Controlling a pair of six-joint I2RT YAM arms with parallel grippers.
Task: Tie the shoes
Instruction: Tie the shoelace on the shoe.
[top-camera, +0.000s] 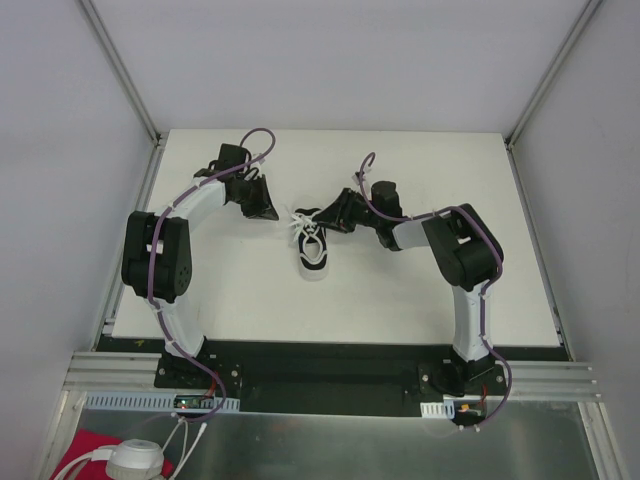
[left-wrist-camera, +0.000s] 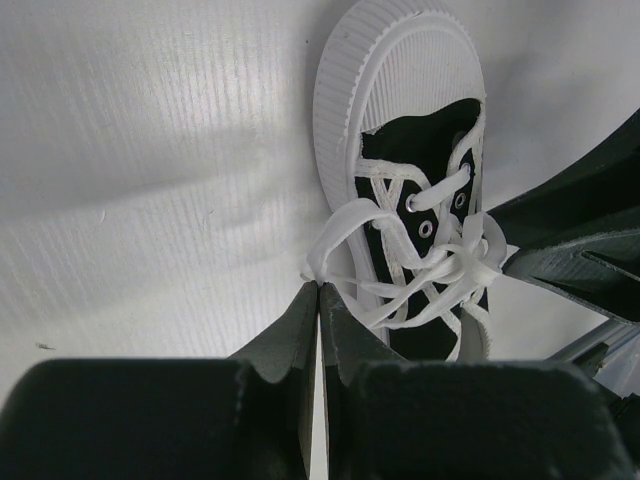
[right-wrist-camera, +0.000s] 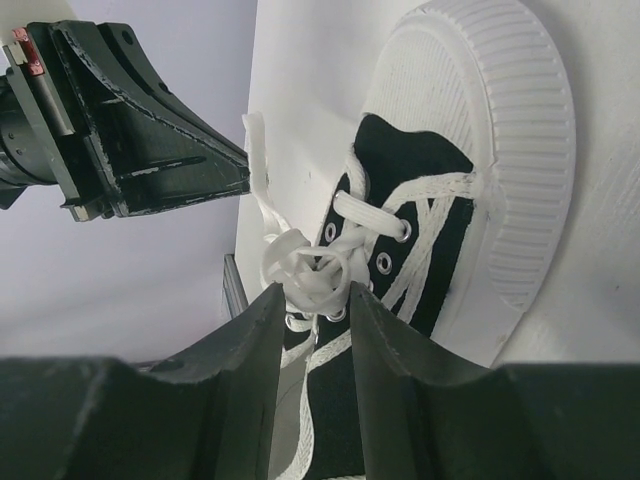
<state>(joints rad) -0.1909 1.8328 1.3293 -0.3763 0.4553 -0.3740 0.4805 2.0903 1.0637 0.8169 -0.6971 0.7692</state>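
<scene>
**A:** Which step are you on?

**B:** Tightening the knot, as I read it. The small black canvas sneaker with the white ribbed rubber toe and sole (top-camera: 315, 258) lies about the middle of the white worktop (top-camera: 380, 300), toe toward the far edge. Its thin white laces (top-camera: 303, 222) are gathered into a loose bunch over the tongue.

**A:** And your grippers?

**B:** Your left gripper (left-wrist-camera: 318, 290) is clamped tight on a flat loop of lace (left-wrist-camera: 335, 232) drawn out from the sneaker's side. Your right gripper (right-wrist-camera: 314, 292) stands narrow with the knot bunch (right-wrist-camera: 300, 262) between its tips. It looks pinched, though the fingers hide the contact itself.

**A:** What does the next move call for?

**B:** I'd say draw your two grippers apart, one toward the left edge and one toward the right, low and at an even pace. Nothing pins the sneaker down and it looks light. A lopsided pull would probably drag or roll it instead of cinching the knot.

**A:** Anything in your way?

**B:** Mostly your own grippers, which sit near each other over the laces. A loose lace tail (right-wrist-camera: 303, 440) runs down beside your right fingers and could snag. The purple cables (top-camera: 258, 131) arch above the arms, apart from the laces. A red cloth (top-camera: 90, 450) lies beyond the near edge, well apart.
</scene>
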